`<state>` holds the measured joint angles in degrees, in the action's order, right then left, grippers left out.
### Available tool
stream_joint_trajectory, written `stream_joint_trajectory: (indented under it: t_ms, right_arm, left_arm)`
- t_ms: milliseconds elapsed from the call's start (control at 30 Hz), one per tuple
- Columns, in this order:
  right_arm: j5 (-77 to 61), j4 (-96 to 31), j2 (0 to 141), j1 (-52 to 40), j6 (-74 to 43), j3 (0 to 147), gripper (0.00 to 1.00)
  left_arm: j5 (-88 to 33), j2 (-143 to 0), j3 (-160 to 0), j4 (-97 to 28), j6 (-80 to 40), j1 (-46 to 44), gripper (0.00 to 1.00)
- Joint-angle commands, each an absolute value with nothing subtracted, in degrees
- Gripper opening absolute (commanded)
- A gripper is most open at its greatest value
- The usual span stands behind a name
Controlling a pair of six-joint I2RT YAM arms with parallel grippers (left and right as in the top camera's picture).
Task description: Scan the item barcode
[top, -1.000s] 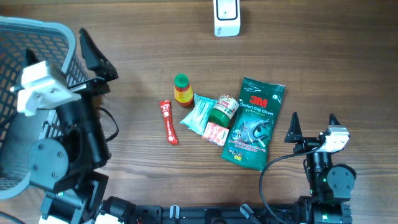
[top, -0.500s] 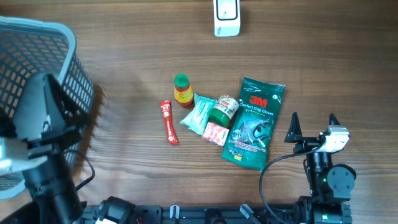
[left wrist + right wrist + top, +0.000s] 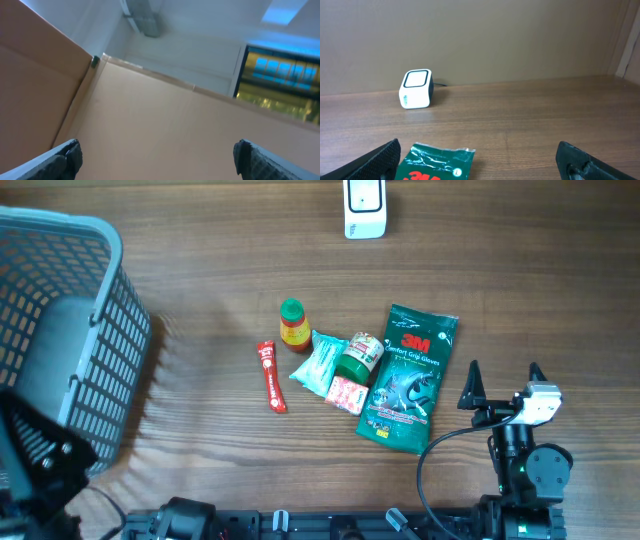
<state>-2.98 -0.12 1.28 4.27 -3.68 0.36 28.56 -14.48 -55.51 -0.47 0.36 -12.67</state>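
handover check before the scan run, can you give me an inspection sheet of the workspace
surface: brown wooden table, no spills seen
job's things: white box-shaped barcode scanner at the far edge; green 3M glove packet, green-lidded jar, green-capped small bottle, red sachet, pale teal pouch, red-and-white packet clustered mid-table
clutter: grey mesh basket at the left
grippers: left gripper open, empty, aimed away from the table; right gripper open, empty, beside the glove packet
cables: black cable looping at the near edge, right side
surroundings: beige wall behind the table
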Motion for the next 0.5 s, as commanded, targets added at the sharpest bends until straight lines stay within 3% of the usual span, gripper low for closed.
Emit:
stream_joint_trajectory:
  t_ms: [0,467]
  right_arm:
    - [-3.42,0.01,1.02,4.36,-4.54,0.32,1.0]
    - [-3.42,0.01,1.02,4.36,-4.51,0.32,1.0]
  left_arm:
    - [23.57,-10.63,-54.52,-1.13,-6.66,-9.13,1.0]
    - [15.53,-0.25,-50.89,-2.68,-19.18,1.02,1.0]
